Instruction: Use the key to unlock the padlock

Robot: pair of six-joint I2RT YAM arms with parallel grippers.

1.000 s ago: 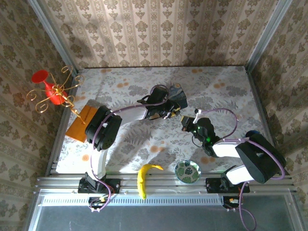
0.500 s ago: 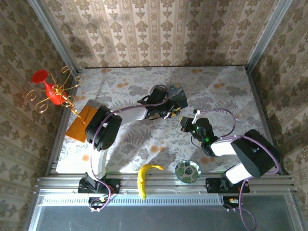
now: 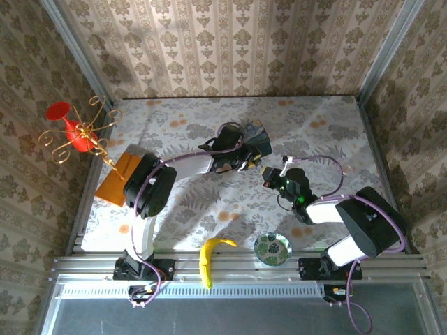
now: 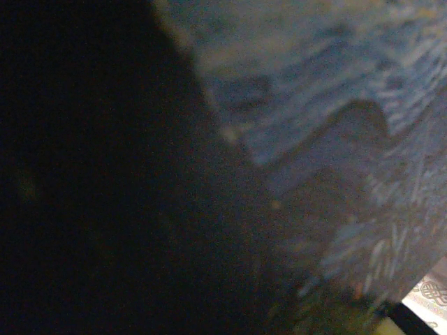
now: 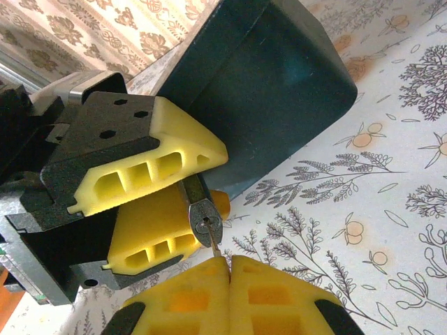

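**Item 1. Tiny dark padlock with a silvery oval keyway face** (image 5: 204, 221)
- Location: raised off the bench, pinched between the two yellow ribbed pads (image 5: 164, 157) of the left gripper (image 5: 209, 183), just in front of the box.
- The keyway face is turned toward the right arm. This probably steadies the body and presents the slot.

**Item 2. Thin silvery metal key** (image 5: 214, 246)
- The blade tip meets the keyway. How deep it sits cannot be told.
- The head is hidden between the yellow fingertips of the right gripper (image 5: 230, 262), which are pressed together on it. The blade lines up with the slot.
- Judged step: seating the key, with the turn not yet made.

**Item 3. Dark blue painted box with rounded corners** (image 5: 269, 84)
- Rests on the floral-print bench (image 5: 391, 230), directly behind the left gripper.
- In the left wrist view its blurred painted face lies close to the lens.
- Judged to crowd the left arm, though nothing stands between key and padlock.

**Item 4. Sundries, top view**
- Yellow banana (image 3: 211, 257) and small patterned bowl (image 3: 272, 248), at the near edge.
- Red vase (image 3: 68, 127), gilt wire stand (image 3: 84, 139) and flat orange block (image 3: 117, 178), at the left.
- All are well apart from the work and obstruct nothing.
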